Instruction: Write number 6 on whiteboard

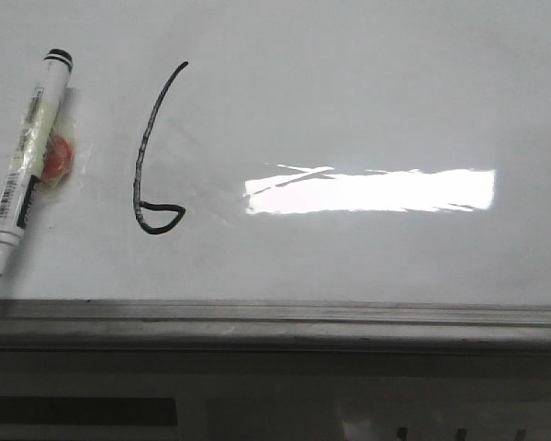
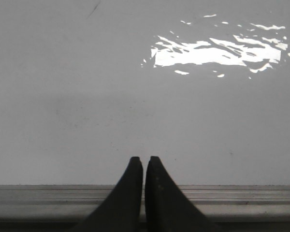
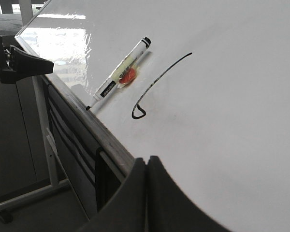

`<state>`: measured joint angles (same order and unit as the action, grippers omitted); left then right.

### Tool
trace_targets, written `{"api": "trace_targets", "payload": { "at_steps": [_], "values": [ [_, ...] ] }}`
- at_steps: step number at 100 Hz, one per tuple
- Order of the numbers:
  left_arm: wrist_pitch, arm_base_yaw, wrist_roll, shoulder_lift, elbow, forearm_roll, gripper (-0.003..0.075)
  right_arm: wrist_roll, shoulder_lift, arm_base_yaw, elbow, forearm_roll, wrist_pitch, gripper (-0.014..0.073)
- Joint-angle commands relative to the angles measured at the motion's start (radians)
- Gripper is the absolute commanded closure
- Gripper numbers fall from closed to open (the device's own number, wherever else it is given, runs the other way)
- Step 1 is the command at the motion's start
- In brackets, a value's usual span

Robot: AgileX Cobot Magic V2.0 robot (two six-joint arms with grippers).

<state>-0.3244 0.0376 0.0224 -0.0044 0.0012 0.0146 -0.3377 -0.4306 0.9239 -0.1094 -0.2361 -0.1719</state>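
Observation:
The whiteboard (image 1: 349, 92) fills the front view, glossy white with a bright glare and a grey metal edge rail (image 1: 275, 322). A black number 6 (image 1: 156, 156) is drawn on it at the left, a slanted curve ending in a flat loop; it also shows in the right wrist view (image 3: 154, 84). A white marker pen (image 1: 28, 165) lies on the board left of the 6, over an orange blob. My left gripper (image 2: 144, 160) is shut and empty over bare board near the rail. My right gripper (image 3: 147, 160) is shut and empty at the board's edge.
In the right wrist view the pen (image 3: 120, 74) lies near the rail (image 3: 87, 121). A black arm part (image 3: 14, 62) sticks out beyond the board's edge. White stand legs (image 3: 43, 145) and floor are below the board.

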Motion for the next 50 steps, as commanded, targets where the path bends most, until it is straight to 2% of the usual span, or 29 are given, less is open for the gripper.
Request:
{"api": "trace_targets", "payload": {
  "at_steps": [1,40,50],
  "values": [
    [0.063,-0.002,0.007,-0.031,0.023,0.0,0.0741,-0.008,0.0,0.003,-0.026,0.014,-0.079,0.0657],
    [0.063,-0.002,0.007,-0.031,0.023,0.0,0.0741,-0.008,0.0,-0.003,-0.026,0.016,-0.085,0.0657],
    [0.063,-0.002,0.007,-0.031,0.023,0.0,0.0741,-0.008,0.0,-0.057,-0.023,0.09,-0.096,0.0657]
  ]
}}
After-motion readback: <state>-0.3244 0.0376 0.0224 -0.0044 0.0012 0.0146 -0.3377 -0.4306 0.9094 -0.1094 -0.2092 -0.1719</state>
